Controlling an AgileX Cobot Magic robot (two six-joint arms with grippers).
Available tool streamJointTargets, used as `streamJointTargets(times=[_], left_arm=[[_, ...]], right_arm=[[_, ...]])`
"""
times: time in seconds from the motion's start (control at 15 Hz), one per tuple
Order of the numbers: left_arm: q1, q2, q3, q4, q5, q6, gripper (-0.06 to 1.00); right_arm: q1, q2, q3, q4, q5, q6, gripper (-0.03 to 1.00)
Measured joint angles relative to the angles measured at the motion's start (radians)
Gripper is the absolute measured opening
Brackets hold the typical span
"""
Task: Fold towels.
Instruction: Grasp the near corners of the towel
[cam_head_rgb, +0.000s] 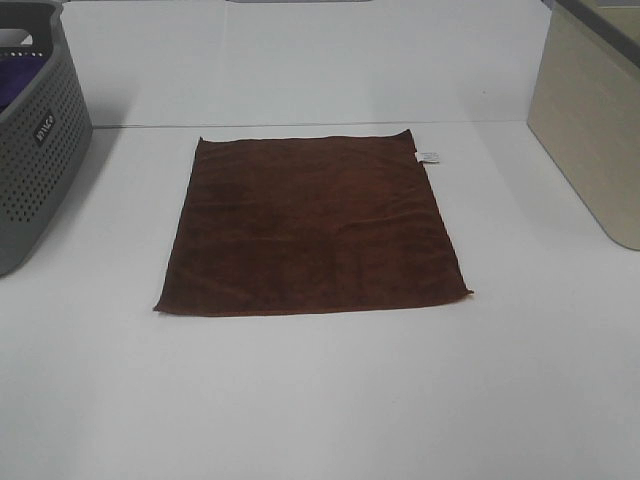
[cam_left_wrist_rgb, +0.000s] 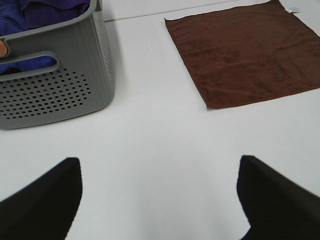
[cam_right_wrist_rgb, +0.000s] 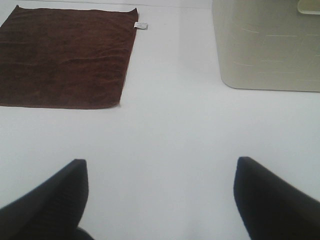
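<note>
One dark reddish-brown towel (cam_head_rgb: 312, 228) lies spread flat and unfolded in the middle of the white counter (cam_head_rgb: 320, 400). It sits between a grey perforated laundry basket (cam_head_rgb: 30, 150) on the left and a beige bin (cam_head_rgb: 590, 130) on the right, well apart from both.

Both containers are cut off by the edges of the high view, so their full shape cannot be seen. The basket holds blue-purple cloths (cam_left_wrist_rgb: 30, 12), only partly visible over its rim and through the handle slot. A small orange patch at the frame edge there is too cropped to identify. Neither arm shows in the high view.

In each wrist view only two dark fingers rise from the frame's lower edge. The left gripper (cam_left_wrist_rgb: 159, 160) is spread wide above bare counter and grips nothing. The right gripper (cam_right_wrist_rgb: 161, 160) is likewise spread wide with nothing between its fingers.

A small dark label (cam_head_rgb: 44, 128) on the basket wall carries pale letters that are too small to read. A white tag (cam_head_rgb: 428, 156) juts from the towel's edge near its far right corner, and any print on it is illegible.
</note>
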Motion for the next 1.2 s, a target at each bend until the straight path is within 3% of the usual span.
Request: streamJointTargets(times=[1.2], left_arm=[[0.000,0.000,0.000,0.000,0.000,0.000,0.80]], right_arm=[[0.000,0.000,0.000,0.000,0.000,0.000,0.76]])
